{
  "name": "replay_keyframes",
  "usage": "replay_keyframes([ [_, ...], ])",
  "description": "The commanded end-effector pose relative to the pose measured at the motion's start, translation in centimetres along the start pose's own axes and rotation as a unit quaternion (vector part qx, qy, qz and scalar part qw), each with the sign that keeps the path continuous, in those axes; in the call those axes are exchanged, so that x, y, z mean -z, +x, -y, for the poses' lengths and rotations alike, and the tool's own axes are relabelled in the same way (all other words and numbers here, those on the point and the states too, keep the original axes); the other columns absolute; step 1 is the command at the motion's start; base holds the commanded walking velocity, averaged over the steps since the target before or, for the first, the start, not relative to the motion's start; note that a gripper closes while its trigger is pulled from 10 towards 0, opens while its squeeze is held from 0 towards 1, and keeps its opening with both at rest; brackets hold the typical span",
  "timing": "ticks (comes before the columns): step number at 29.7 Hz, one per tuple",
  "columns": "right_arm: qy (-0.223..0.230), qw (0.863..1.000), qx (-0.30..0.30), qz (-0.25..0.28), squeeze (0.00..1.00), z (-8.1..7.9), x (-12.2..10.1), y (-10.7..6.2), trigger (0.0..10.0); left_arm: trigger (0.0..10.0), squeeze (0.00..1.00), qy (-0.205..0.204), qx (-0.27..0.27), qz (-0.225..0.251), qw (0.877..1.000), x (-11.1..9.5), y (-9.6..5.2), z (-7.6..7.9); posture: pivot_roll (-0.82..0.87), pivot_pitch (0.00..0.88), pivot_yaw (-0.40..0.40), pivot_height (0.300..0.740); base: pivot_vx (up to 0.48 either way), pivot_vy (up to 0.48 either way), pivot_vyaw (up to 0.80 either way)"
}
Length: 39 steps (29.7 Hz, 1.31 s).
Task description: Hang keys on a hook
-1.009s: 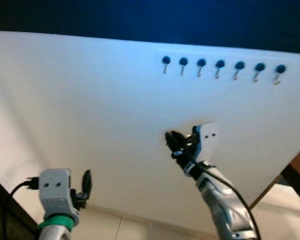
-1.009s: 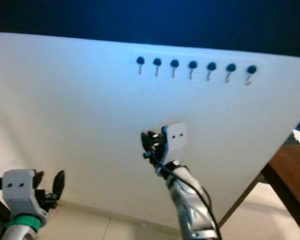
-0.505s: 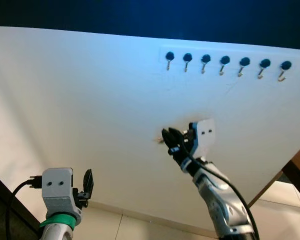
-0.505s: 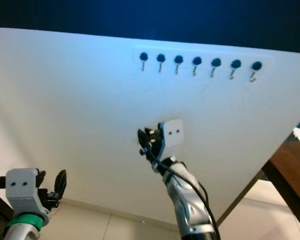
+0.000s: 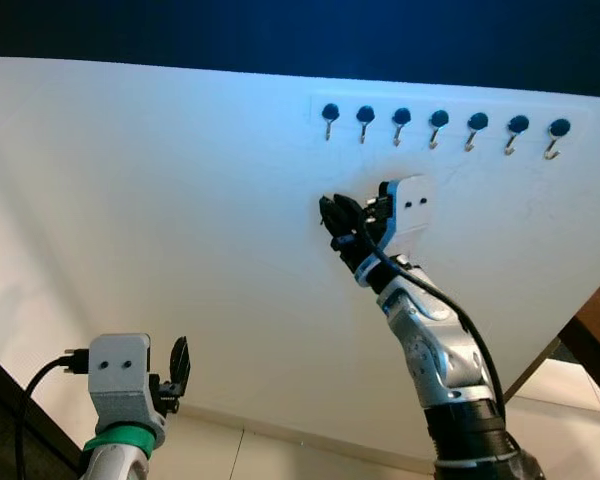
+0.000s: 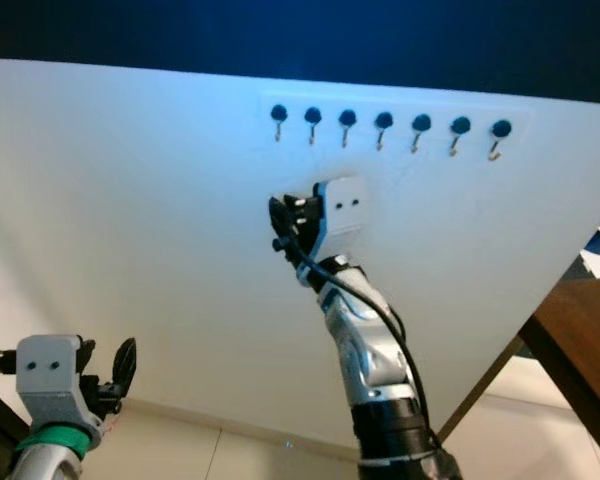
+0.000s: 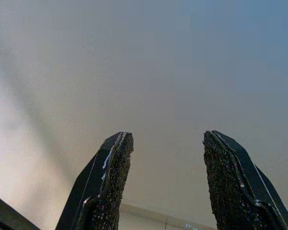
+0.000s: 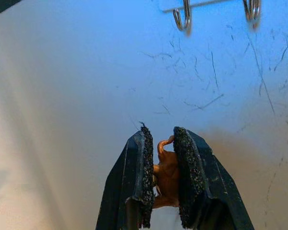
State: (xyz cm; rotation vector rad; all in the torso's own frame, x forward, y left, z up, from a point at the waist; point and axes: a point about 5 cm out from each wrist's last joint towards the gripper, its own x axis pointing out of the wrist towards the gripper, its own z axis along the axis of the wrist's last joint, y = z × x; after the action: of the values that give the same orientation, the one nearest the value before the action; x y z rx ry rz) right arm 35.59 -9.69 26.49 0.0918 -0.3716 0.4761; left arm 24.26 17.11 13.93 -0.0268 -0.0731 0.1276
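On white wall point(image 5: 160, 200), hook row point(image 5: 440, 122).

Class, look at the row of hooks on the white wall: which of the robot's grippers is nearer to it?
The right. The right gripper is raised just below the row of hooks, pinching a copper-coloured key. The left gripper sits low, far down and to the left of the hooks.
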Motion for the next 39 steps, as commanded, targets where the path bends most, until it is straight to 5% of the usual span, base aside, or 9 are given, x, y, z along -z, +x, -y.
replay_keyframes([
  [1,0.008,1.000,-0.003,0.005,0.00,-0.1,-0.1,0.2,10.0,10.0,0.00,0.002,-0.006,-0.014,1.000,0.7,-0.2,-0.2,-0.15,0.076,0.098,0.740,0.000,0.000,0.00],
  [12,0.003,0.997,-0.003,0.075,0.00,0.5,-3.9,3.9,10.0,10.0,0.00,-0.003,-0.003,-0.005,1.000,0.3,-0.2,-0.3,-0.15,0.078,0.101,0.740,0.000,0.000,0.00],
  [30,0.014,0.991,0.008,0.133,0.00,1.9,-6.0,4.4,10.0,10.0,0.00,-0.053,0.070,0.064,0.994,-1.8,-0.7,1.6,-0.14,0.085,0.106,0.740,0.000,0.000,0.00],
  [39,0.024,0.987,0.000,0.162,0.00,2.1,-7.0,4.4,10.0,10.0,0.00,-0.103,0.231,0.115,0.961,-4.3,-2.0,5.1,-0.14,0.085,0.106,0.740,0.000,0.000,0.00],
])
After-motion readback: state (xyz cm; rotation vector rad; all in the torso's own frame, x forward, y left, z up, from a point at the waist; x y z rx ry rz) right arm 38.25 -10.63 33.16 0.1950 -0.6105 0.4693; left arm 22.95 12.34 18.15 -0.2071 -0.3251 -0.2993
